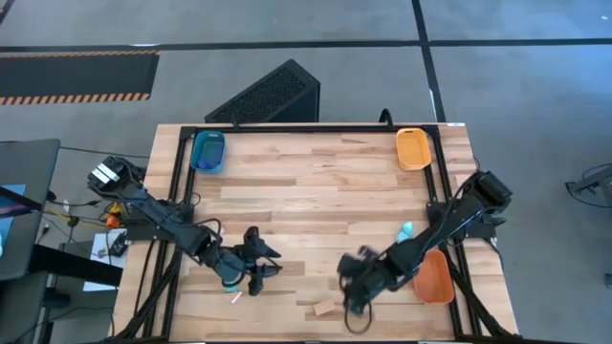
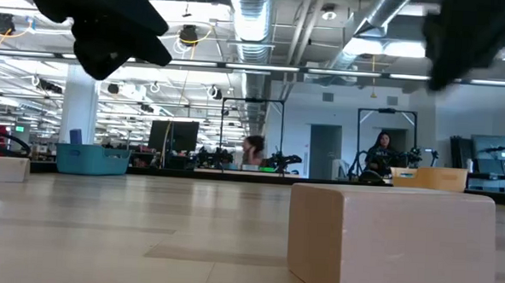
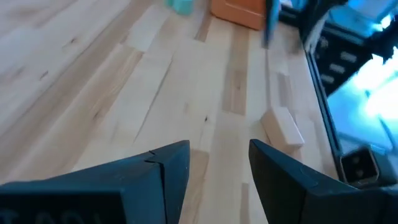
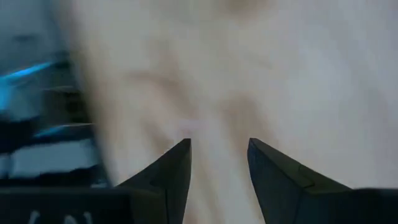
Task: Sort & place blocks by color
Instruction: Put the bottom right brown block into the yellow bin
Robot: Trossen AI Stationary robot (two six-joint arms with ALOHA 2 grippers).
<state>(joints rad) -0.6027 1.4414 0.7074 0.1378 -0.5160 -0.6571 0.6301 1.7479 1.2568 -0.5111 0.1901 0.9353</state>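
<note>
My left gripper point(image 1: 271, 264) hovers open over the near left part of the table, holding nothing; its wrist view shows open fingers point(image 3: 217, 165) above bare wood. My right gripper point(image 1: 351, 290) is open too point(image 4: 217, 162), well above the table, to the right of a pale tan block point(image 1: 325, 309) that lies flat near the table's near edge. That tan block point(image 2: 393, 237) looms large at the lower right of the low view and shows in the left wrist view point(image 3: 283, 127). A light cyan block point(image 1: 405, 231) rests by the right arm. A small pale piece point(image 1: 236, 297) lies near the left gripper. Dark blue pieces show in the blue tray.
A blue tray point(image 1: 207, 151) sits at the far left corner, a yellow-orange tray point(image 1: 413, 148) at the far right corner, and an orange tray point(image 1: 435, 277) at the near right under the right arm. Bare wood spreads across the table's middle. People show in the room beyond.
</note>
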